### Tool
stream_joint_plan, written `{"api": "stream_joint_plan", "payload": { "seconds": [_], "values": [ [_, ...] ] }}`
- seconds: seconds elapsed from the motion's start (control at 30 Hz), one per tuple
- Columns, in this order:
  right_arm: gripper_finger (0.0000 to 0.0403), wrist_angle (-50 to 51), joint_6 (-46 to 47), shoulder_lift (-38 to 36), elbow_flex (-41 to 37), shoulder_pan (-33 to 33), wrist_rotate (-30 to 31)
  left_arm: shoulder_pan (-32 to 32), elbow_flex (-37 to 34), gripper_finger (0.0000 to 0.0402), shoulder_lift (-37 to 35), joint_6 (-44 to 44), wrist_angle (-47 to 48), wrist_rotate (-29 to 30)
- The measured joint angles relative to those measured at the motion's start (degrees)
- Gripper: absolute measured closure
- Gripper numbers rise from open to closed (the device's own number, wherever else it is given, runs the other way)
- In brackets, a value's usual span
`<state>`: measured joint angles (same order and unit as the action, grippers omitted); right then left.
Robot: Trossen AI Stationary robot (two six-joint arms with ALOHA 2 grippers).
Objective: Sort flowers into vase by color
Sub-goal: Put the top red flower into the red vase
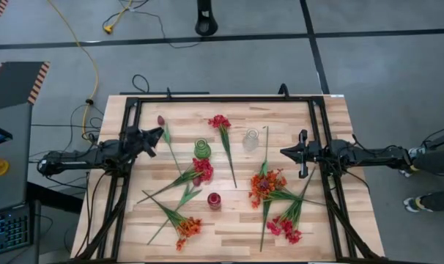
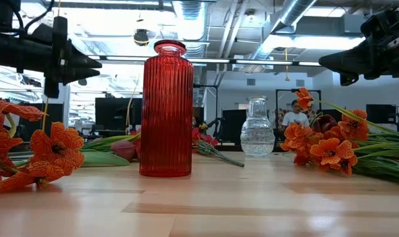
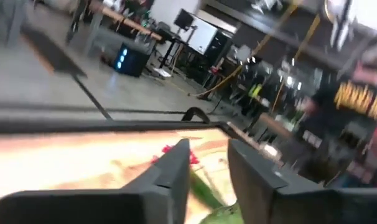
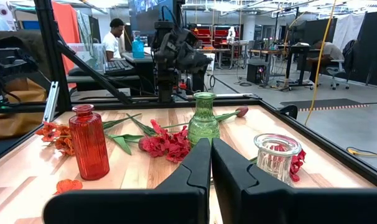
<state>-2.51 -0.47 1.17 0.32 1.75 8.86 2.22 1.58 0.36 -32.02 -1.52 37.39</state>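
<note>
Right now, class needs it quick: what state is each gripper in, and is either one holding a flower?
Left gripper: open, holding nothing, beside the maroon bud.
Right gripper: shut, empty, waiting at the table's right side.

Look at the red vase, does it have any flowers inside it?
No, the red vase stands upright with nothing coming out of its neck, and the flowers lie flat on the table around it.
</note>
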Motion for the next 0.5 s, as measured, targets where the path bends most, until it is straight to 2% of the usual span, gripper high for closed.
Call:
{"api": "stream_joint_plan", "payload": {
  "seconds": [0.1, 0.2, 0.37, 0.5],
  "values": [
    [0.036, -0.05, 0.0, 0.0, 0.0, 0.0, 0.0, 0.02, 0.51, 0.0264, 1.05, -8.22, 1.71, -1.1],
    [0.036, -0.05, 0.0, 0.0, 0.0, 0.0, 0.01, 0.0, 0.59, 0.0249, 3.82, -14.26, 1.89, -4.85],
    [0.036, -0.08, 0.0, 0.0, 0.02, -0.01, 0.0, 0.0, 1.0, 0.0253, 9.89, -18.12, 1.05, -8.13],
    [0.036, -0.08, 0.0, -0.02, 0.02, -0.01, 0.02, 0.0, 5.49, 0.0263, 15.25, -17.81, 3.27, -8.65]
  ]
}}
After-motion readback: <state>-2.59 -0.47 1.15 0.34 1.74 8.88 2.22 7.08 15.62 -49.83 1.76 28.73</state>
